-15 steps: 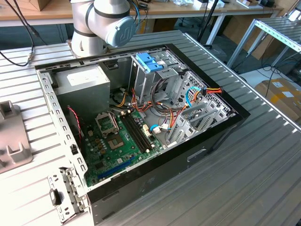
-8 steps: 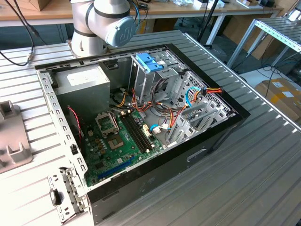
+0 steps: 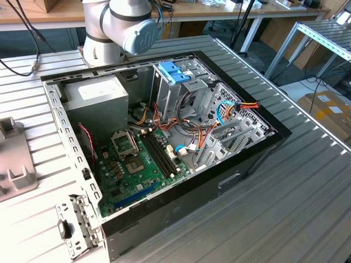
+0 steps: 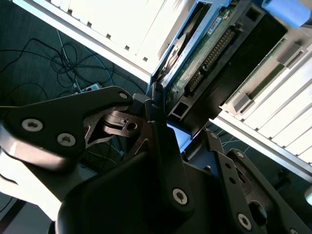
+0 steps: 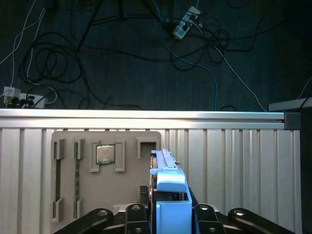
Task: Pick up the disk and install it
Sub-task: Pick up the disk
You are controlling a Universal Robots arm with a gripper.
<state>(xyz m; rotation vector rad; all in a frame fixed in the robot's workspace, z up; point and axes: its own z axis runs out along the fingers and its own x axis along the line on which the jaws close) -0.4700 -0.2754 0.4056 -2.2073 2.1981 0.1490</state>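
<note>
In the exterior view, open computer case (image 3: 164,219) lying on the ribbed counter (image 3: 285,208); in the second wrist view, hand (image 4: 181,127) clamped on the disk (image 4: 214,53), held edge-on with circuit board showing; in the first wrist view, disk's blue tab gripped over the counter, beside a grey tray (image 5: 129,204)

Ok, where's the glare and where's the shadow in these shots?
Second wrist view: the slatted table is blown out white, while the end effector gripping the disk sits in deep shadow. First wrist view: the table's edge rail glares against a dark floor. Exterior view: uneven light inside the computer case.
</note>
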